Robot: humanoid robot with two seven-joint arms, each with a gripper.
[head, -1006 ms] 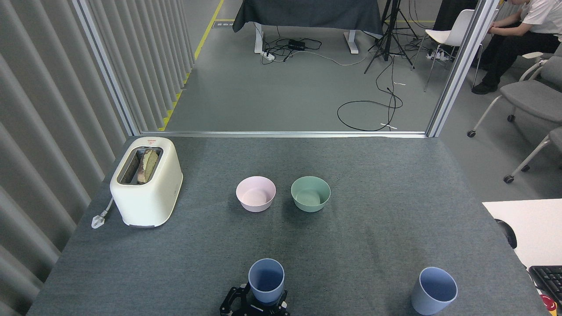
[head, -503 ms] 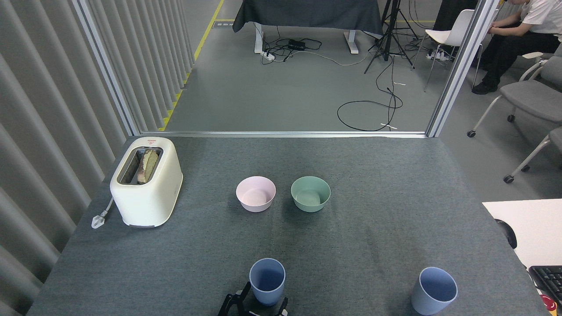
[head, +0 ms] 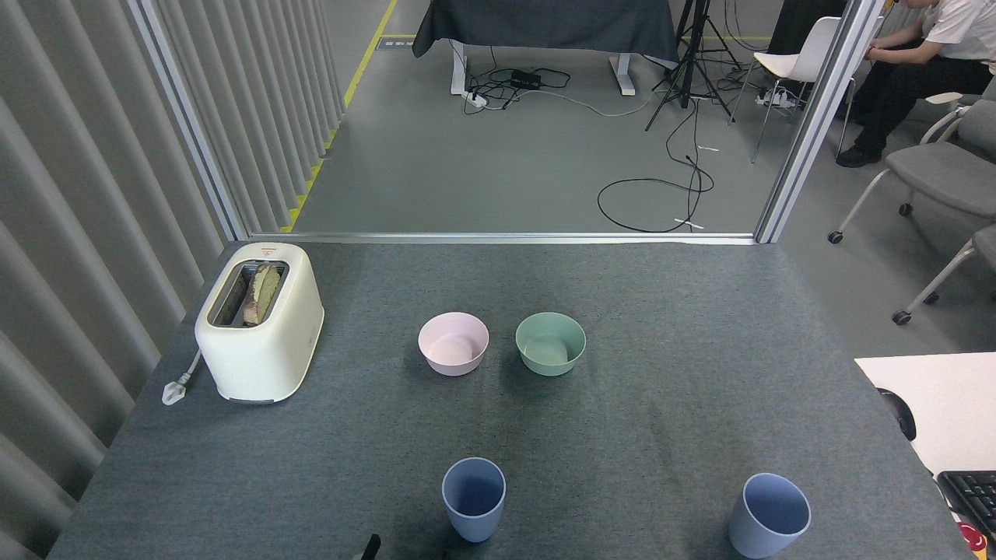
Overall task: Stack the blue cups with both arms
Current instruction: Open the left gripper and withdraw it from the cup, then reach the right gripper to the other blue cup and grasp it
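Grey mat w/ both blue cups upright near front edge.

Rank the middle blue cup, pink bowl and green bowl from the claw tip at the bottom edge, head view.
1. The middle blue cup, just right of the claw tip.
2. The pink bowl, farther back.
3. The green bowl, beside it, farther right.
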